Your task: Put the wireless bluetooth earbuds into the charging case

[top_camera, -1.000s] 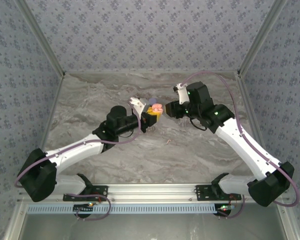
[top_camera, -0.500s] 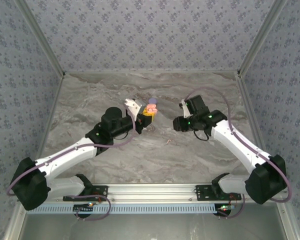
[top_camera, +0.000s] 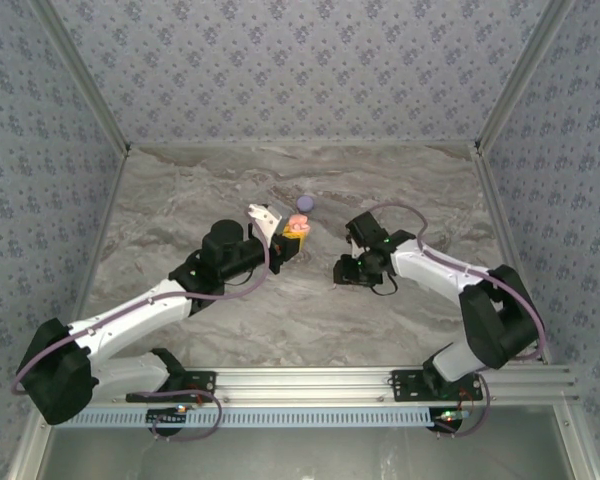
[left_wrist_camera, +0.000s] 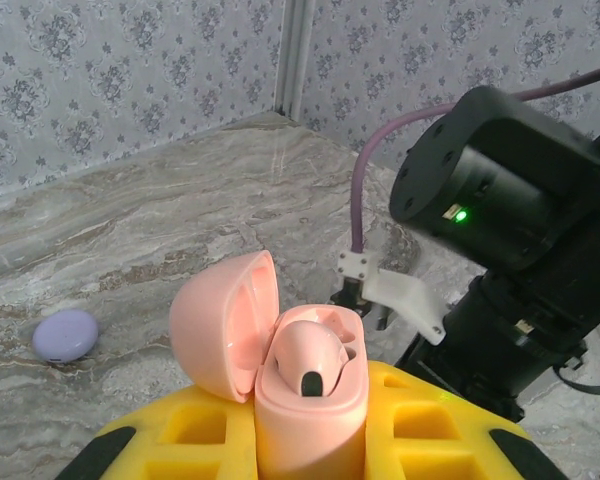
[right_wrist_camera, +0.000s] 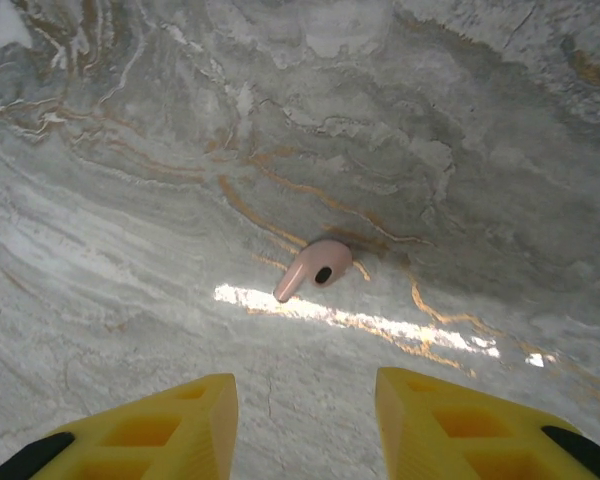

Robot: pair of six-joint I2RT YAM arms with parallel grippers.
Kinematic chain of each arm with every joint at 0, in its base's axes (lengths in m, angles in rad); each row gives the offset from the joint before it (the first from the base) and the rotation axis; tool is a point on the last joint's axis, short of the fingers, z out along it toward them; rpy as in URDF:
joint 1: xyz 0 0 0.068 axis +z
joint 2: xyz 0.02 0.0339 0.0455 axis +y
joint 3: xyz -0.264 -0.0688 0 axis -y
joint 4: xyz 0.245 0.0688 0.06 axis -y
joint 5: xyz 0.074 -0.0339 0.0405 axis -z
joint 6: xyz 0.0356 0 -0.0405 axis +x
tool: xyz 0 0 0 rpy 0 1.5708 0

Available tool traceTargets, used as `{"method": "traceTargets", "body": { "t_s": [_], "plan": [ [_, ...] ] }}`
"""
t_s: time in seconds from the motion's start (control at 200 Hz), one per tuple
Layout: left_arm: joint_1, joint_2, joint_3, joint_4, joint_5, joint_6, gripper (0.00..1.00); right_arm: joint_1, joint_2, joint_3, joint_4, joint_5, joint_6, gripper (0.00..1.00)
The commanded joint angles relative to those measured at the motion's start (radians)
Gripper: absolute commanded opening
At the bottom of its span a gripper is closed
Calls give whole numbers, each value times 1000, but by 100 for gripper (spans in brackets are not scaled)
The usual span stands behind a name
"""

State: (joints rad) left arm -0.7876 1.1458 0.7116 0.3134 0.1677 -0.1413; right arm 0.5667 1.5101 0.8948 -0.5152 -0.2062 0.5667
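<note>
The left tool [left_wrist_camera: 310, 452] is clenched around the open pink charging case [left_wrist_camera: 315, 405], 1 earbud [left_wrist_camera: 302, 352] seated inside. The right tool [right_wrist_camera: 306, 420] hangs released above a loose earbud [right_wrist_camera: 314, 267] on the tabletop [right_wrist_camera: 130, 200].

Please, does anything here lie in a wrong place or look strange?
One pink earbud lies loose on the marble table, in front of the open right hand. It belongs in the pink charging case, which the left hand holds with lid open and another earbud inside.
</note>
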Motion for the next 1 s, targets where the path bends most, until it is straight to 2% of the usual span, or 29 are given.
{"method": "traceTargets", "body": {
  "t_s": [0.0,0.185,0.994],
  "plan": [
    [-6,-29,-1,24,1,8,14,10,33,1,40,9,100,43],
    [-6,-28,-5,29,4,8,14,12,75,2,51,49,143,41],
    [-6,-43,-11,25,0,21,14,13,184,65,69,62,159,32]
  ]
}}
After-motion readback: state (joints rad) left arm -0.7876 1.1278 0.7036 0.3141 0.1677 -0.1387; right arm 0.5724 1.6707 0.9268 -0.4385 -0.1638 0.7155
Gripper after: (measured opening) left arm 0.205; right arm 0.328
